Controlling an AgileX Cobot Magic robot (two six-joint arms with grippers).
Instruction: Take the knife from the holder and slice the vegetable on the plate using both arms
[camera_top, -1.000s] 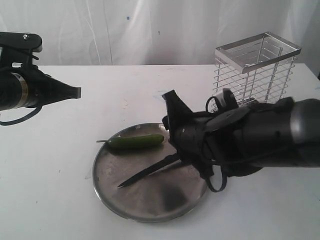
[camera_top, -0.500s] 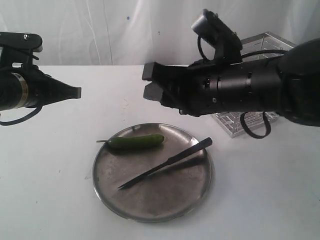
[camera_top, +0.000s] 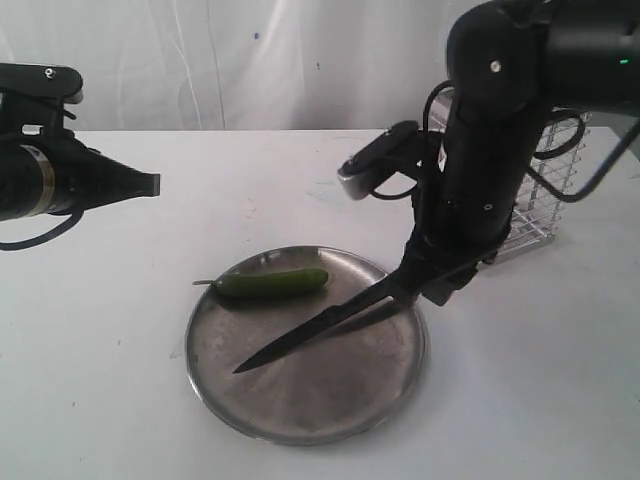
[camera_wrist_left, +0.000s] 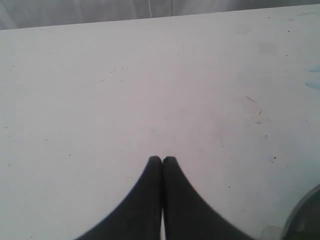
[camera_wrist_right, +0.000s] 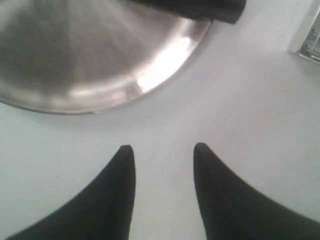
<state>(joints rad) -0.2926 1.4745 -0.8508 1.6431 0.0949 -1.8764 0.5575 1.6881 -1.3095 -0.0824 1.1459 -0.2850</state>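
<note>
At the far left of the exterior view, the left pincer (camera_top: 152, 184) hangs above the desk (camera_top: 110, 360), tips pressed together and holding nothing, well apart from the plate (camera_top: 300, 438). Only bare desk lies between them, so there is free room to bring it in and steady the vegetable (camera_top: 272, 284). That lies across the plate's far side, with its stem over the left rim.

The knife (camera_top: 310, 335) is out of the holder (camera_top: 548, 215) and lies slantwise on the plate, apart from the vegetable. Its point is toward the near left, and its handle end is hidden beneath the right arm (camera_top: 490, 170).

The right pincer (camera_wrist_right: 163, 146) is half spread with only desk between its tips, just outside the rim, so it grips nothing. For a sound pick-up, I judge it should shift until the round handle sits squarely between the tips, then close well behind the blade. The raised rim could catch a finger. The holder stands close behind this arm, so a lift looks safest straight up.
</note>
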